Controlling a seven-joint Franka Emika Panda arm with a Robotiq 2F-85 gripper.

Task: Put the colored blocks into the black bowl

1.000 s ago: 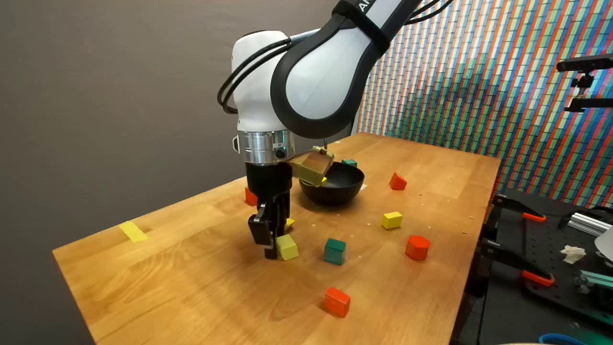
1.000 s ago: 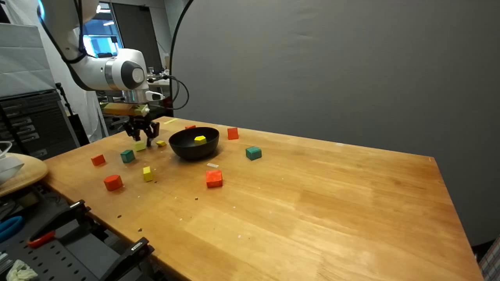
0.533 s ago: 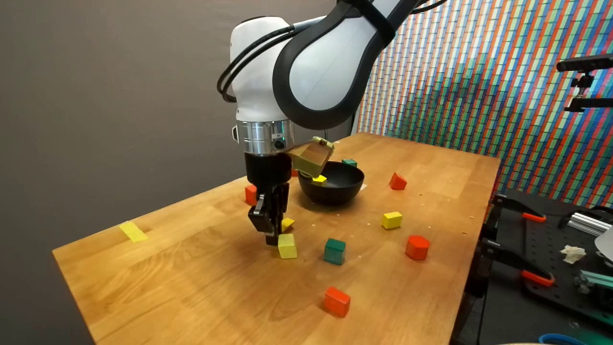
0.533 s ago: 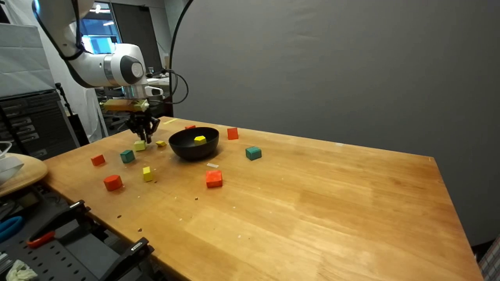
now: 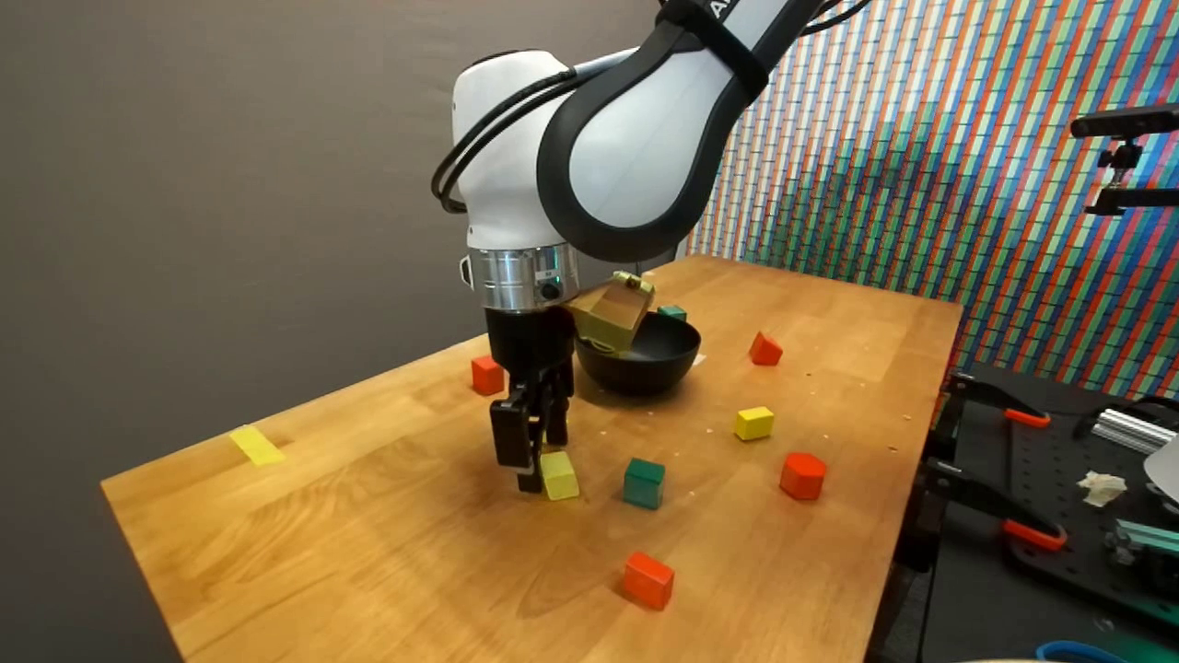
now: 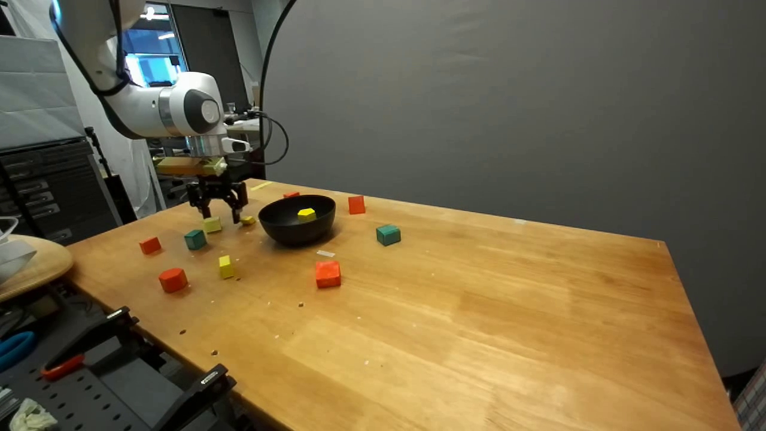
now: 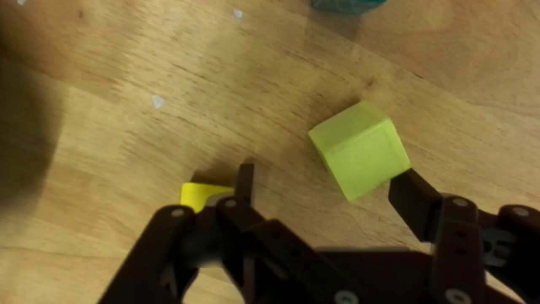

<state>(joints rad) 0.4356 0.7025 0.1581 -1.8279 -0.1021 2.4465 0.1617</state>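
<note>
Gripping nothing, with gripper (image 7: pixel 325 179) spread wide. Probably after pale yellow-green block (image 5: pixel 560 477), on table (image 5: pixel 387 534) just right of near finger (image 5: pixel 530 481) in an exterior view, not enclosed; cannot tell if touching. Should shift right before closing.

Above the silver collar (image 5: pixel 523 278), your arm (image 5: pixel 636 138) is white, broadly edged in black, with two black cables (image 5: pixel 449 204) curving around it and white letters (image 5: pixel 720 8) farther up. Below the collar, your gripper (image 6: pixel 221 216) is black (round grey screws (image 7: pixel 457 296) dot it in the wrist view). Just below the collar, a chunky yellowish box (image 5: pixel 608 320) juts out to one side.
</note>
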